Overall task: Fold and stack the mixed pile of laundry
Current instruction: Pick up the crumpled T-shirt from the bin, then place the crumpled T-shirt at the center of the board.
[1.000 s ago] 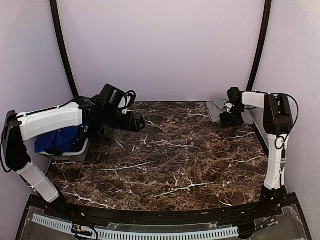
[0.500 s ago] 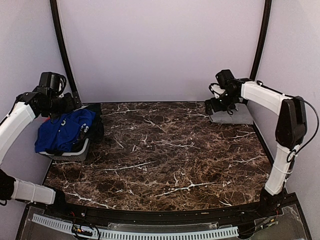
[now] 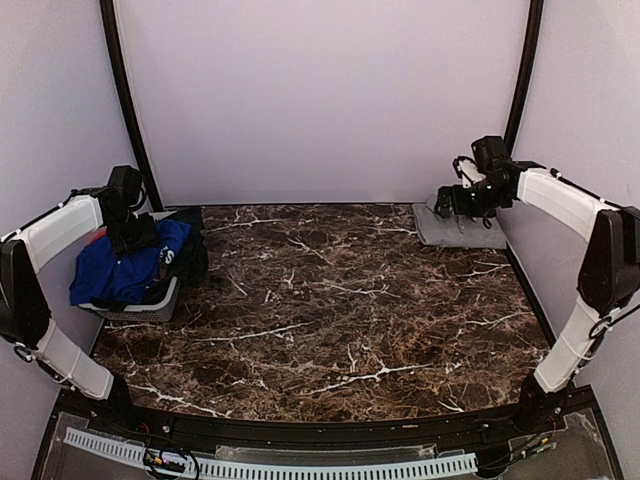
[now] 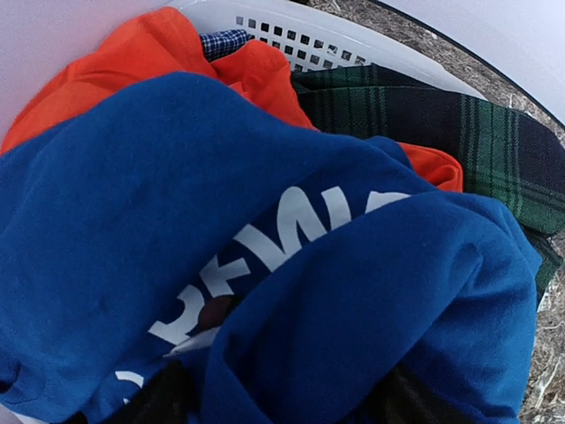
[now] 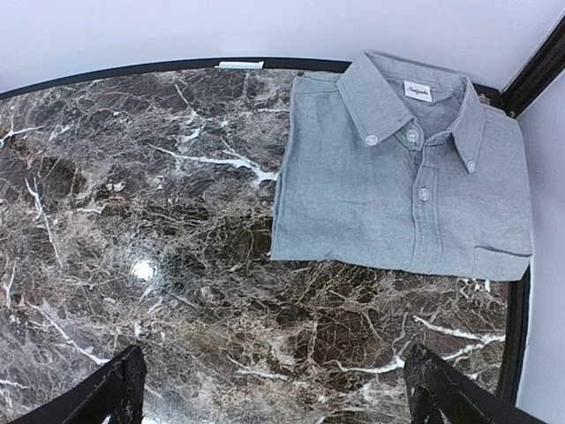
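Grey shirt (image 5: 402,185) is laid folded at far-right corner of tabletop (image 3: 330,300), prob. as stack base; R gripper (image 3: 455,200) is held wide near it. L gripper (image 4: 282,402), jaws apart, is set on blue tee (image 4: 221,265) in basket (image 4: 291,35), left edge, for next pick.

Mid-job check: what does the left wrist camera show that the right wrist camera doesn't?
Left wrist only: the blue T-shirt with white print, heaped over an orange garment beside dark plaid cloth, in a white perforated basket. Right wrist only: the folded grey shirt lying flat, and the right gripper open and holding nothing. Both: the brown marble table.
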You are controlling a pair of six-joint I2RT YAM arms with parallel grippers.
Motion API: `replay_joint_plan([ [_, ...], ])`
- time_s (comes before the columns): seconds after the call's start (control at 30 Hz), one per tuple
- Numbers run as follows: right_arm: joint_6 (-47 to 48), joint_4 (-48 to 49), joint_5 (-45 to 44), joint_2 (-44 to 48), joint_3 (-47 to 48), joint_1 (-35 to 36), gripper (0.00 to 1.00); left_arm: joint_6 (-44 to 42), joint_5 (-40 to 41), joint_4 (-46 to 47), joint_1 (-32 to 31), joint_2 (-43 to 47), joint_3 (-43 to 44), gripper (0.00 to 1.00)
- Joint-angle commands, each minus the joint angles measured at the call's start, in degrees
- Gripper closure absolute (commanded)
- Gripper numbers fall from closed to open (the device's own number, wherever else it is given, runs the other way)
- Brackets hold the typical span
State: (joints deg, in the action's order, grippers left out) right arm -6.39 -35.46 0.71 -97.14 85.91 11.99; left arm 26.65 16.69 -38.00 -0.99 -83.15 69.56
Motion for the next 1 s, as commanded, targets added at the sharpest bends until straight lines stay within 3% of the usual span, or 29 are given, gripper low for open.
replay_joint_plan([
  [0.0, -1.2, 4.6, 6.2, 4.5, -2.3, -0.1, 0.01, -0.9, -2.1, 1.4, 0.8, -0.8, 0.1, 0.48],
  [0.03, -1.3, 5.0, 7.3, 5.2, -2.4, -0.1, 0.02, -1.2, -3.3, 1.7, 0.8, -0.1, 0.3, 0.67],
  [0.1, -1.7, 6.3, 9.5, 6.7, -3.0, -0.1, 0.01, -2.1, -4.4, 3.6, 0.8, 3.1, 0.7, 0.90],
  [0.17, -2.2, 8.2, 11.7, 8.1, -4.0, -0.1, 0.01, -3.7, -6.4, 5.9, 0.8, 6.7, 1.5, 0.99],
  [0.33, -5.1, 13.8, 15.9, 11.8, -7.6, -0.1, 0.01, -7.4, -15.0, 7.4, 0.6, 10.2, 10.4, 1.00],
  [0.4, -6.1, 16.2, 16.9, 12.9, -9.2, -0.2, 0.02, -8.5, -23.3, 9.2, -1.0, 10.4, 13.7, 1.00],
  [0.47, -7.0, 17.7, 17.8, 13.3, -10.1, -0.1, 0.01, -10.4, -26.4, 9.8, -5.3, 9.1, 18.2, 1.00],
  [0.6, -7.7, 18.4, 20.5, 13.3, -10.0, -0.1, 0.02, -14.2, -28.6, 8.1, -19.7, 2.2, 31.0, 1.00],
  [0.8, -7.0, 16.5, 22.0, 12.4, -9.1, -0.1, 0.02, -22.4, -34.1, 4.0, -38.0, -11.2, 56.5, 1.00],
  [0.9, -6.7, 16.3, 22.9, 12.6, -9.3, -0.1, 0.01, -21.7, -39.4, 5.7, -41.2, -13.6, 64.7, 1.00],
  [0.97, -6.3, 16.2, 22.9, 12.9, -9.6, -0.1, 0.01, -20.9, -40.2, 8.8, -41.4, -12.5, 63.7, 1.00],
])
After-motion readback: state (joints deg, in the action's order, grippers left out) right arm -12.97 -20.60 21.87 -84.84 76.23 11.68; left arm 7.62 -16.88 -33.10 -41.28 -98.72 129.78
